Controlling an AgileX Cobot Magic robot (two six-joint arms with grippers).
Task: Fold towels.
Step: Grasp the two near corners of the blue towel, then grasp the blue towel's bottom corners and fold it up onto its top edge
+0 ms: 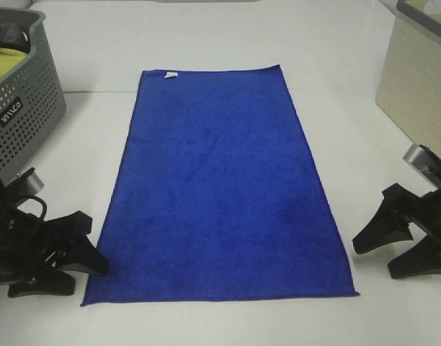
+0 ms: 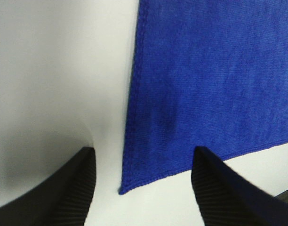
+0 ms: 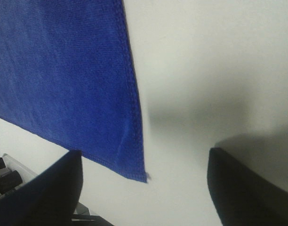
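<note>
You see grey perforated basket (image 1: 29,97) far left on white table (image 1: 343,144), label on its wall, yellow-green cloth (image 1: 4,66) inside. Beige bin (image 1: 415,83) far right, partly out of your view.

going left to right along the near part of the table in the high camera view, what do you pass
left hand → blue towel → right hand
</note>
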